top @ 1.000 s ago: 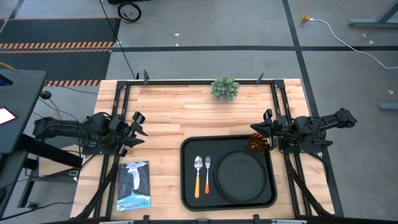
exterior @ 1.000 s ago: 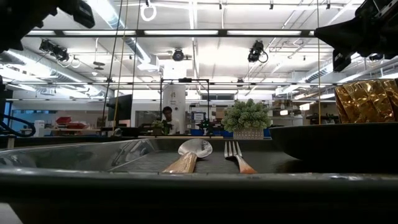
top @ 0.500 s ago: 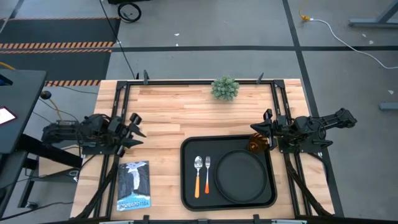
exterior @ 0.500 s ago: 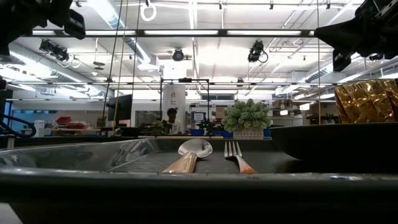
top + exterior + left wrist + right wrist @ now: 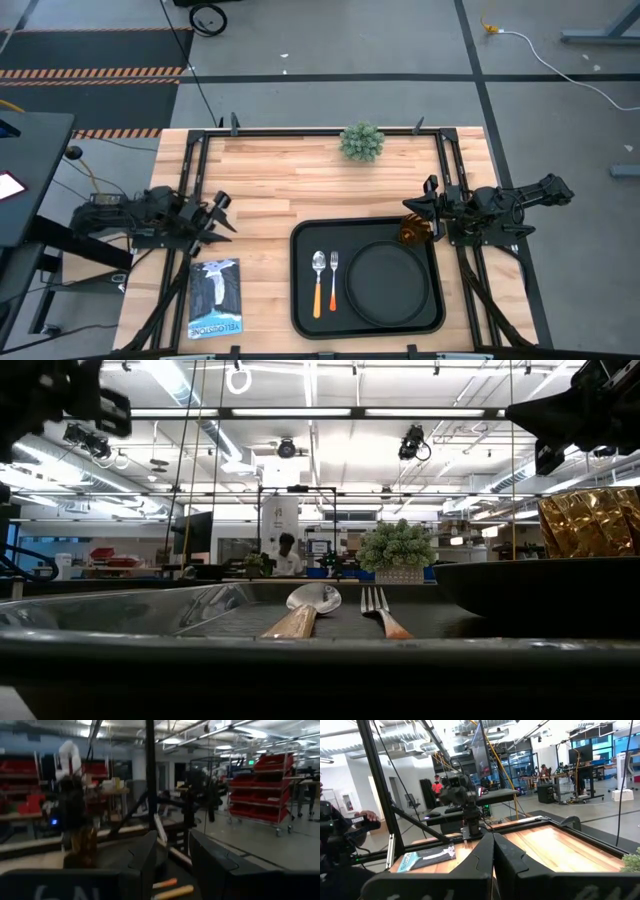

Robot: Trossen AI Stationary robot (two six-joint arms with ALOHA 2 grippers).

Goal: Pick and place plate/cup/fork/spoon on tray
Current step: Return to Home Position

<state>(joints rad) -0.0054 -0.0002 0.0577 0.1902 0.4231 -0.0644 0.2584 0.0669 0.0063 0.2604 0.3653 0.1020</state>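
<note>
Wooden table (image 5: 300, 185) in a lit workshop: I see every task piece sitting on the tray (image 5: 302, 300).

The plate (image 5: 388, 282) fills the tray's right half, with the spoon (image 5: 319, 281) and fork (image 5: 333, 277) lying side by side just left of it, handles toward the near edge. The cup (image 5: 414, 233) stands at the tray's far right corner, right beside my right gripper (image 5: 428, 214), whose fingers are pressed together. My left gripper (image 5: 218, 214) hangs at the table's left edge with fingers spread, holding nothing. A booklet (image 5: 215, 297) lies left of the tray; a plant (image 5: 361, 141) sits at the far edge.
</note>
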